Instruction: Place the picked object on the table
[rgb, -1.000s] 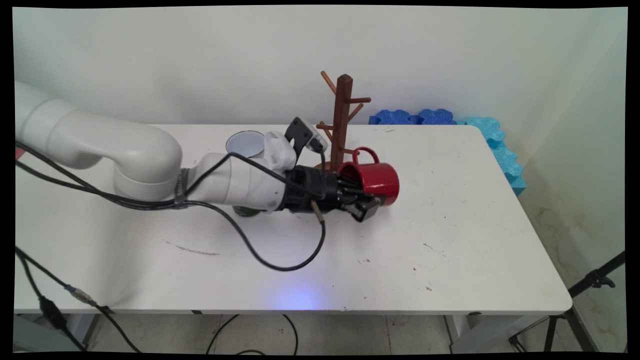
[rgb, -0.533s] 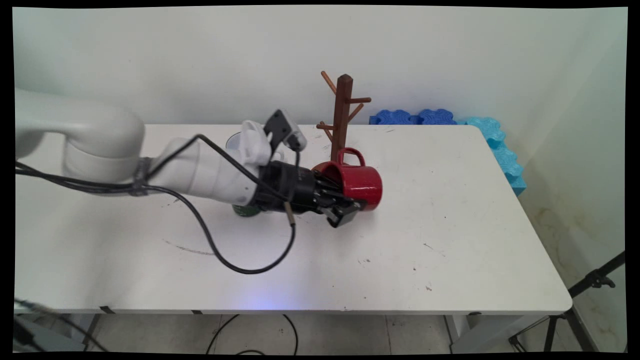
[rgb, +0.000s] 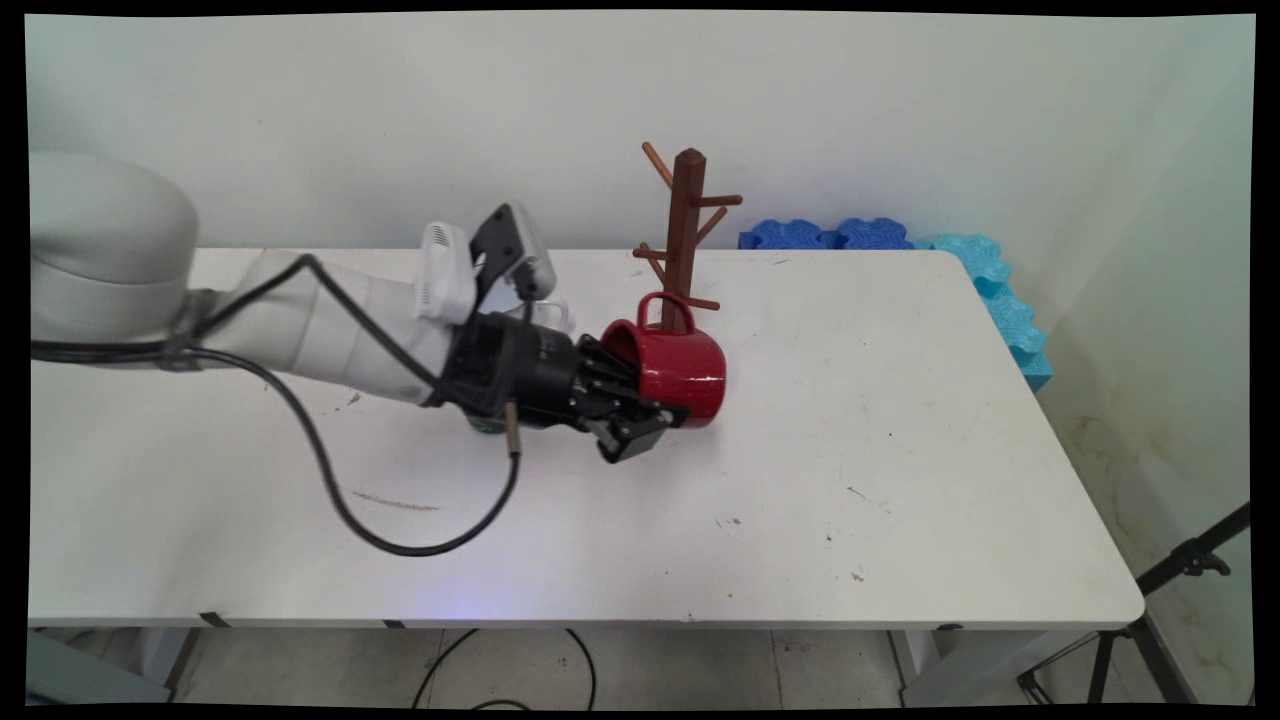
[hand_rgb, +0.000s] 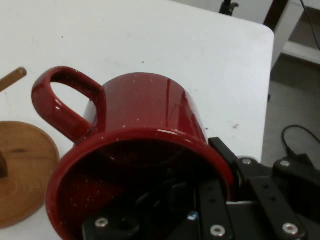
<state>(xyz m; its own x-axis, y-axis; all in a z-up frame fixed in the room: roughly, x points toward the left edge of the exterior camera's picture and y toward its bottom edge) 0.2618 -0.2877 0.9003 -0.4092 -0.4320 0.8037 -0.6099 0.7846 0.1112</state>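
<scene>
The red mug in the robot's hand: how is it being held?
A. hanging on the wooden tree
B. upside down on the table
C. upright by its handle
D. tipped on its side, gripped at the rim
D: the red mug lies sideways, its rim pinched by the gripper, one finger inside, handle up.

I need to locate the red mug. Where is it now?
In the main view, the red mug is near the table's middle, held on its side by the gripper, just in front of the wooden mug tree.

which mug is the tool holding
The red mug, gripped by its rim and tipped sideways beside the wooden mug tree; the green one sits mostly hidden under the arm.
</scene>
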